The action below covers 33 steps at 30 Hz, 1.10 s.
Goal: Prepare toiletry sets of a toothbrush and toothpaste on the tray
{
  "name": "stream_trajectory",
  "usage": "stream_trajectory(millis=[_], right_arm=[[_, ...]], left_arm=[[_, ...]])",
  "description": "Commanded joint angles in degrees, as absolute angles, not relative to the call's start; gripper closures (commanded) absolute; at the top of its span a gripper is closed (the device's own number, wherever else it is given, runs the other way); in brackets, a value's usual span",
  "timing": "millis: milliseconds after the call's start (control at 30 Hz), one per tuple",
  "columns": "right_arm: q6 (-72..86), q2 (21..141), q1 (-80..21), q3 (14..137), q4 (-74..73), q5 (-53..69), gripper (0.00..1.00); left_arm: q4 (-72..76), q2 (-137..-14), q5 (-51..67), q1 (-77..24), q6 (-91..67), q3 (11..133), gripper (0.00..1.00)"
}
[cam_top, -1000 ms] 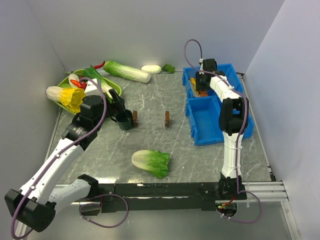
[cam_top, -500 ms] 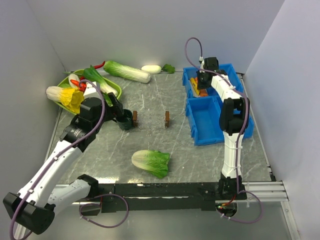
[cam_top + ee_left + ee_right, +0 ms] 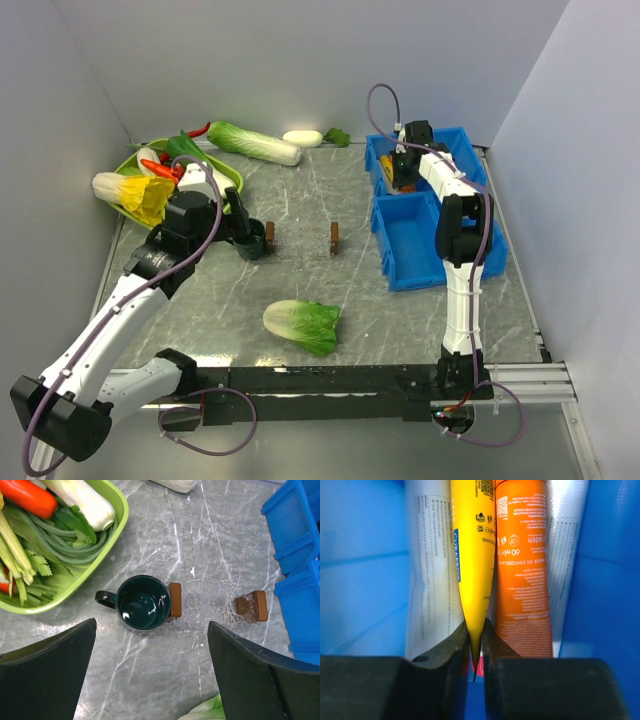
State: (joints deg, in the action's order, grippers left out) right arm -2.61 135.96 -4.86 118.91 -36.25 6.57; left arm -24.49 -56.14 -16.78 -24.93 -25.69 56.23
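Obs: Right gripper (image 3: 476, 645), wrist view. The two matte black fingers are drawn in close and pinch the flat crimped tail of the yellow toothpaste tube (image 3: 472, 555) from both sides. The tube tapers from a rounded body to a thin, blade-like edge at the grip.

Chk: Where does the tube sit?

Obs: Inside the far compartment of the blue bin (image 3: 440, 265), which has smooth moulded plastic walls. The orange toothpaste tube (image 3: 522, 565) lies just right of the yellow one and touches it along its length. It has the same glossy printed skin but stays broad down to the fingers. White printed tubes (image 3: 432, 580) lie on either side of the pair, covered in fine text. I cannot tell what they hold.

Chk: Left side?

Obs: Left gripper (image 3: 151, 624) has its jaws spread wide with nothing between them. It hangs above a dark green mug (image 3: 142, 602), which is round, glazed and upright, with its loop handle pointing toward the green tray (image 3: 120, 507). A small brown block (image 3: 175, 600), rectangular, touches the mug on the side opposite the handle. A second brown block (image 3: 254, 606) lies well apart, nearer the bin.

Chk: Surfaces?

Obs: The counter (image 3: 200, 545) is grey and stone-patterned, with white veins and a slight sheen. The tray is glossy lime plastic with a rounded rim, filled with vegetables (image 3: 60, 530). A cabbage (image 3: 302, 326), crinkled and pale to green, lies near the counter's front edge.
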Motion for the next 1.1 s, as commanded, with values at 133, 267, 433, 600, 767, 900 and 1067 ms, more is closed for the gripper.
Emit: stream_trajectory(millis=[133, 267, 433, 600, 767, 900, 1067], right_arm=[[-2.9, 136.1, -4.4, 122.9, -37.0, 6.9, 1.00], [-2.5, 134.2, -4.4, 124.7, -37.7, 6.9, 1.00], [-4.6, 128.2, -4.3, 124.7, -37.4, 5.4, 1.00], [-5.6, 122.5, -4.1, 124.2, -38.9, 6.2, 1.00], [-6.0, 116.3, -4.1, 121.1, -40.7, 8.8, 1.00], [-5.3, 112.0, -4.2, 118.9, -42.9, 11.2, 1.00], [-1.8, 105.8, -4.7, 117.1, -46.8, 19.8, 1.00]], left_arm=[[-22.1, -58.2, -13.5, -24.8, -17.8, 61.2, 0.04], [-21.1, -59.3, -11.4, -24.8, -16.5, 61.0, 0.04], [-17.8, -60.1, -8.2, -24.8, -15.2, 60.8, 0.04], [-15.7, -62.4, -2.6, -24.8, -14.3, 62.7, 0.04], [-12.8, -65.6, 4.6, -24.9, -14.5, 64.4, 0.04], [-10.2, -68.6, 9.6, -25.1, -15.5, 65.5, 0.04], [-8.0, -72.2, 15.3, -25.6, -17.9, 68.6, 0.04]])
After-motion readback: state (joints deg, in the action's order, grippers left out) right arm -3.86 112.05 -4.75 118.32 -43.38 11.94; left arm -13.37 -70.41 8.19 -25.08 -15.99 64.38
